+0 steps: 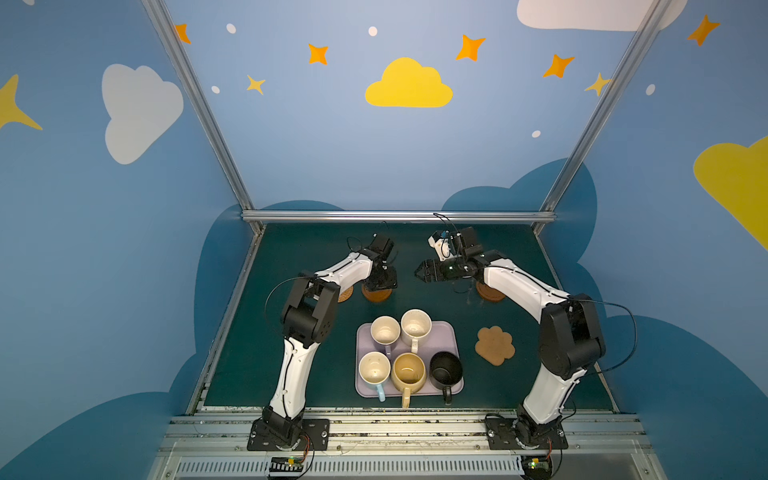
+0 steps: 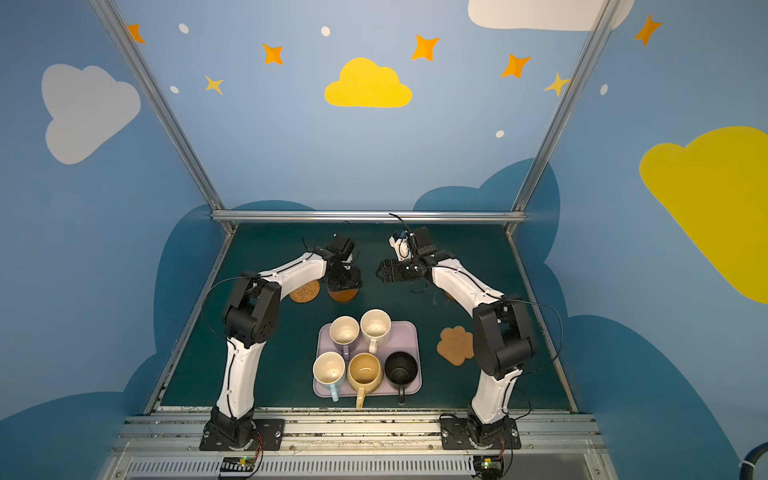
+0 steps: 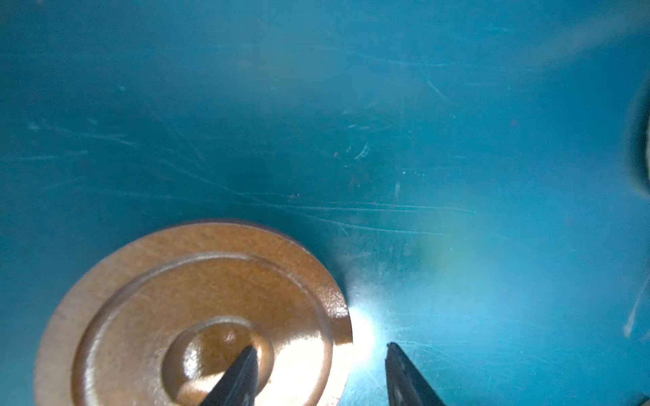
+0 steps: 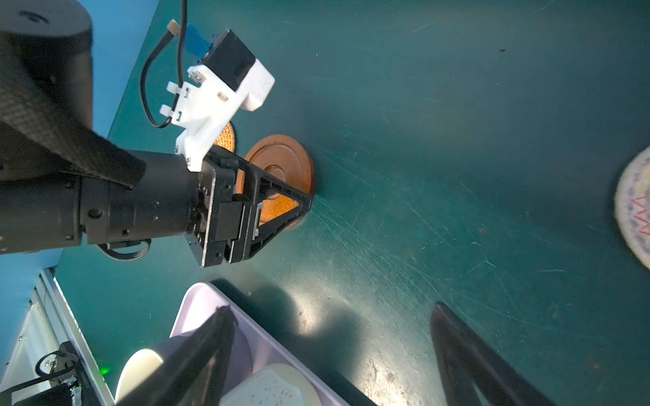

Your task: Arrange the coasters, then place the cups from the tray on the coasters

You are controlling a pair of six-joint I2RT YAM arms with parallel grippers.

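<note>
Toward the near edge of the bench the tray holds all five mugs. The light blue mug, the yellow mug and the black mug are in its near row, with the lilac mug and the cream mug behind them. None stands on a coaster, so that half of the job looks undone. Just right of the tray lies the paw coaster, apart from the others and probably yet to be lined up. Farther back, toward the far edge, a tan woven coaster sits near a brown disc. A second brown disc lies partly under the right arm.

The left gripper hangs over the brown disc with its fingers parted and released. The left wrist view shows one tip above the disc's centre and the other over bare bench past its rim, clamped on nothing. The right gripper hovers between the two discs, spread wide and empty.

Both top views give the layout, but the left arm hides the finger gap there. Only the right wrist view clearly shows the pale woven coaster, at its margin. Neither top view shows it, so I cannot tell where it lies on the bench
</note>
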